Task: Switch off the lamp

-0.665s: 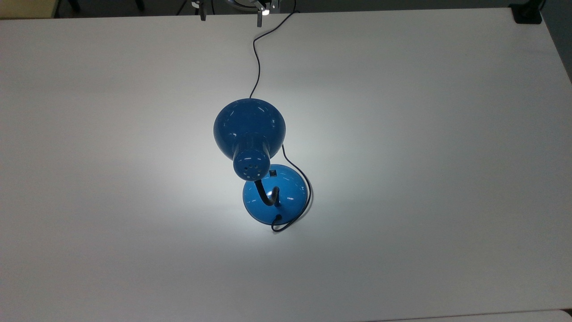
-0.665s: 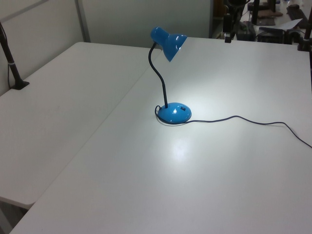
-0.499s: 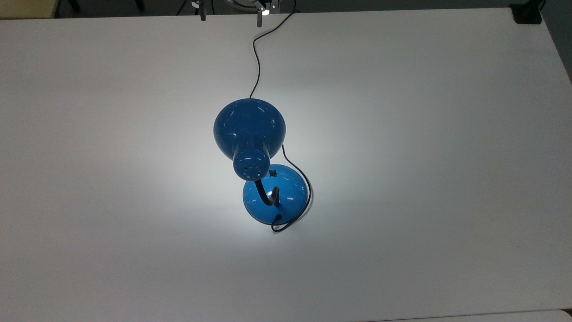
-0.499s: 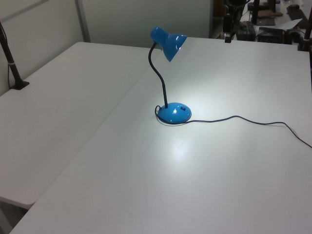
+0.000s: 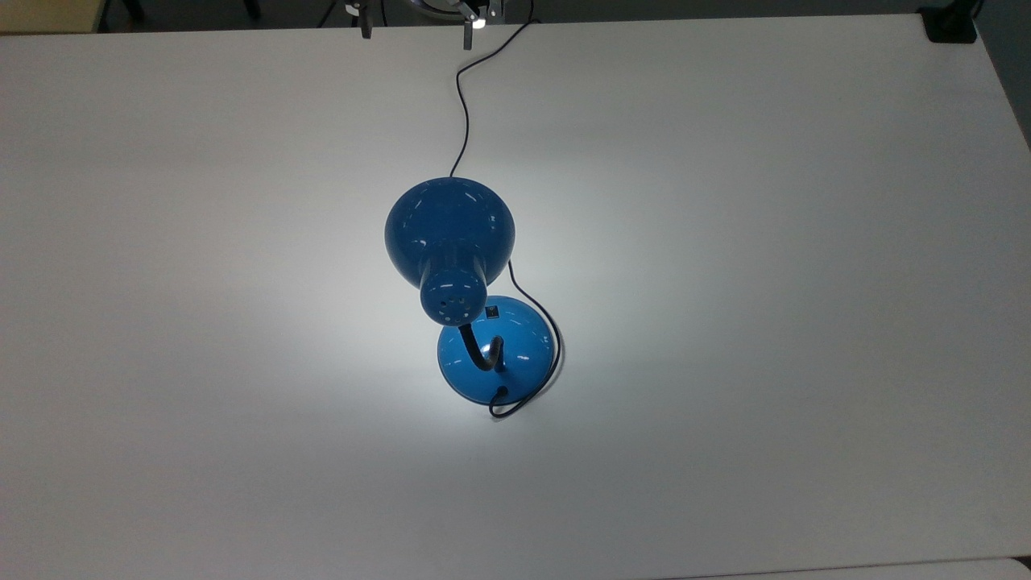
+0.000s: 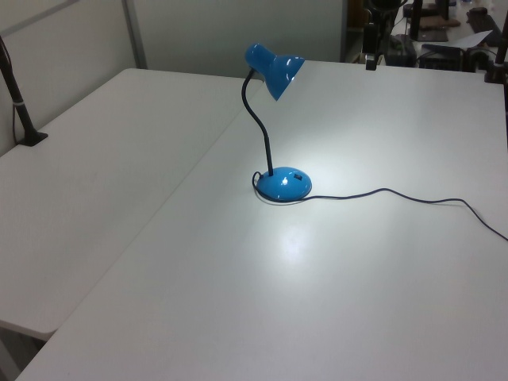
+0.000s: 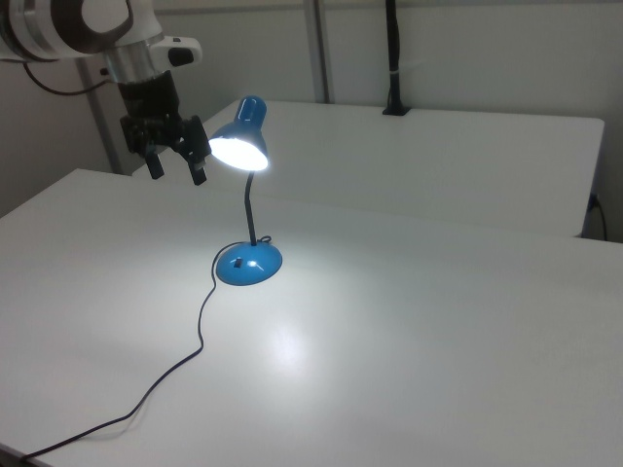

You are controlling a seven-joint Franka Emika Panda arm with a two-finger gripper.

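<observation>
1. The lamp [image 7: 248,209] stands lit near the middle of the white surface [image 7: 419,331], its round blue base [image 7: 248,265] resting flat and its shade [image 7: 240,136] held high on the black gooseneck.
2. In the right view the pincer [image 7: 176,166] hangs in the air at about 9 o'clock from the shade, just beside it and apart from it, well above the base, which sits at about 5 o'clock from it.
3. The pincer's two fingers are spread wide and hold nothing.
4. In the top view the pincer [image 5: 414,31] sits at the 12 o'clock edge, well apart from the shade [image 5: 449,234]; only its fingertips show, the rest cut off by the frame.
5. The small black switch [image 5: 492,312] shows on the base, partly tucked under the shade in the top view.
6. The thin black cord [image 7: 185,360] loops round the base and runs off the surface's edge.
7. A bright pool of light lies on the surface beside the base.
</observation>
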